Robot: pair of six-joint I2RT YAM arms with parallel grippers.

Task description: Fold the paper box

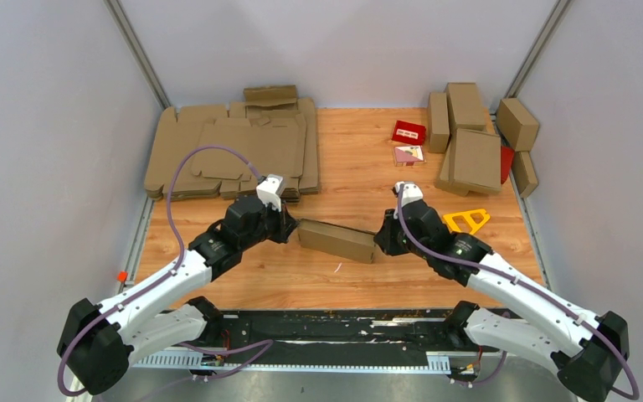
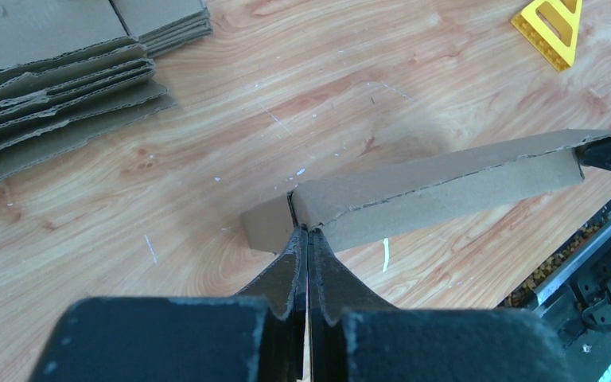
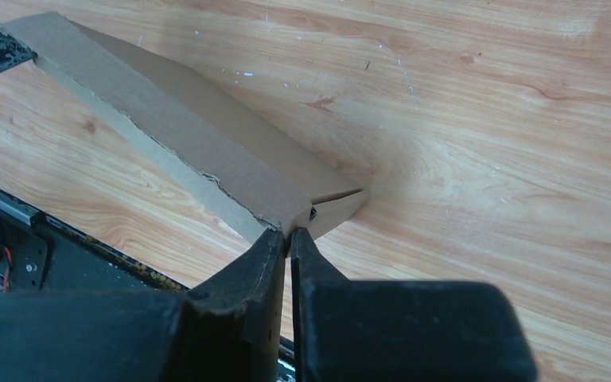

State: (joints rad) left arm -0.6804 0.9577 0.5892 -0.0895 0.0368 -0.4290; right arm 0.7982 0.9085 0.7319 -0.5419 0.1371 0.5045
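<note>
We hold the paper box [image 1: 336,240], a closed shallow shape, on the table [image 1: 360,159] just near-right of the pile of flat blanks [image 1: 234,151]. Both jaws pinch tight, one on each end. We judge the fold nearly finished. Next: seat the ends squarely, then let go.

The box [image 1: 336,239] is matt brown corrugated cardboard with rough, ragged cut edges, lying on a smooth, faintly shiny wood-grain table [image 1: 360,180] flecked with white scuffs beside the box.
</note>
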